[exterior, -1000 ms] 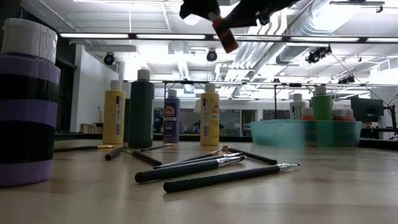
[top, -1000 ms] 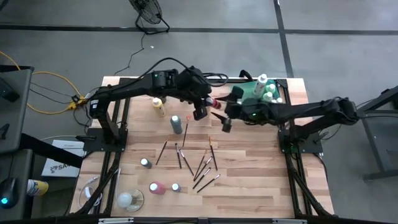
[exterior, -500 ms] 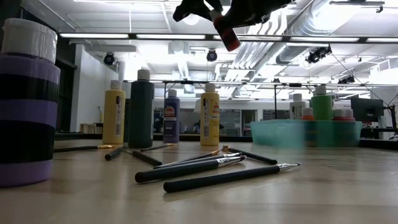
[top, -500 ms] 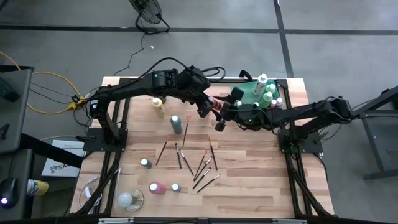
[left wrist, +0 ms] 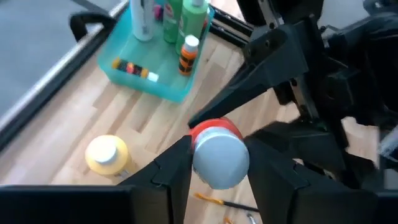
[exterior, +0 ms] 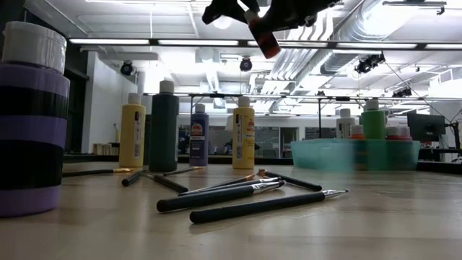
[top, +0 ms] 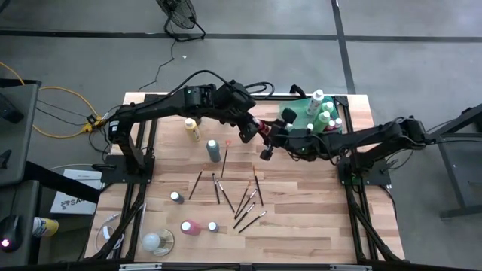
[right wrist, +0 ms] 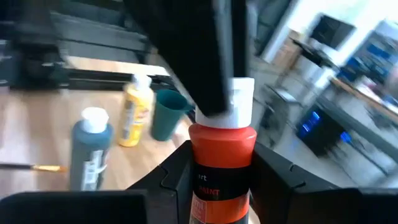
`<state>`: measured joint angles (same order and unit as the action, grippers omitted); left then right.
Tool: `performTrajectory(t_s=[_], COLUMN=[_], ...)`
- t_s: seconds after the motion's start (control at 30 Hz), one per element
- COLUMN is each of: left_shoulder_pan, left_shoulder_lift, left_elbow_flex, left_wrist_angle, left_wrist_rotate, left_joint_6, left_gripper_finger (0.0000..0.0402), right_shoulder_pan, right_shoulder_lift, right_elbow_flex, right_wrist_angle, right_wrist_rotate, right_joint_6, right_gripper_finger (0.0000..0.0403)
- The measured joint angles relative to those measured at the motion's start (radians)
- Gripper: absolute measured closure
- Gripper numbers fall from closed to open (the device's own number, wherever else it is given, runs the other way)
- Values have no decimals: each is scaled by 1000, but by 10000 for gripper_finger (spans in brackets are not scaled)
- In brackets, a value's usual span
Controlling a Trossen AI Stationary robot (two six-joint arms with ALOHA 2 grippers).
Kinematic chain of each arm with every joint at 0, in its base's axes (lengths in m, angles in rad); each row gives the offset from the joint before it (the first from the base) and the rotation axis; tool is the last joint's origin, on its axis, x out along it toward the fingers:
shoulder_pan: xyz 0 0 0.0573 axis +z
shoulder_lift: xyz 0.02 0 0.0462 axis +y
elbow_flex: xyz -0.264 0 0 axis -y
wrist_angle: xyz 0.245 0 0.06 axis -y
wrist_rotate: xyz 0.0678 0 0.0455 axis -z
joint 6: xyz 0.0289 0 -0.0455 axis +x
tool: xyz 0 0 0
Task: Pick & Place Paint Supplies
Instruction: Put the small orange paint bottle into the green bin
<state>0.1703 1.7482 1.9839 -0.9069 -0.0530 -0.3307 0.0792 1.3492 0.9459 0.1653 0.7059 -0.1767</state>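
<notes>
A red paint bottle [top: 261,127] with a white cap hangs high over the table's middle, between both grippers. My left gripper [top: 252,128] is shut on its cap end, and my right gripper [top: 269,140] is shut on its body. It shows tilted at the top of the low view as the red bottle [exterior: 264,41]. A yellow bottle [top: 191,128] and a dark green bottle [top: 215,149] stand on their bases on the table. Several thin brushes [top: 242,197] lie flat. Capped bottles stand in the green tray [top: 304,114]. My left gripper pinches the bottle's white cap [left wrist: 221,157] between its two fingers, and the cap points back toward its wrist. The bottle is lifted clear of the table and tilted. My right gripper has the bottle's red body [right wrist: 221,152] between its two fingers [right wrist: 176,169], just below the cap, coming from the table's right side.
A pink bottle [top: 189,226] and small bottles [top: 176,197] sit near the front left. A teal cup [right wrist: 165,122] stands beside the yellow bottle. A purple-and-black banded bottle [exterior: 32,123] with a white cap stands close to the low camera. Bare wood lies at the table's front right.
My right gripper has closed on the red bottle that my left gripper holds aloft. The left gripper and the bottle have stayed nearly where they were.
</notes>
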Motion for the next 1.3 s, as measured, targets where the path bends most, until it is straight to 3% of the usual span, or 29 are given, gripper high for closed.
performTrajectory(t_s=[0.17, 0.43, 0.53, 0.7, 0.97, 1.3], left_shoulder_pan=[1, 0, 0, 0, 0, 0], left_shoulder_lift=[-30, -60, -64, -62, -62, -61], left_elbow_flex=[0, 0, 0, 0, 0, 0], left_wrist_angle=[-11, -24, -22, -50, -64, -69], left_wrist_rotate=[-61, -120, -126, -126, -125, -130], left_joint_6=[41, 39, 37, 21, 15, 28], left_gripper_finger=[248, 246, 245, 245, 245, 245], right_shoulder_pan=[-12, -104, -133, -130, -109, -134], right_shoulder_lift=[-50, -166, -205, -252, -247, -212], right_elbow_flex=[0, -5, -71, -223, -403, -495], right_wrist_angle=[-118, -448, -494, -452, -177, -156], right_wrist_rotate=[129, 162, 166, 194, 351, 418], right_joint_6=[140, 476, 600, 778, 887, 1026], right_gripper_finger=[288, 291, 291, 291, 291, 291])
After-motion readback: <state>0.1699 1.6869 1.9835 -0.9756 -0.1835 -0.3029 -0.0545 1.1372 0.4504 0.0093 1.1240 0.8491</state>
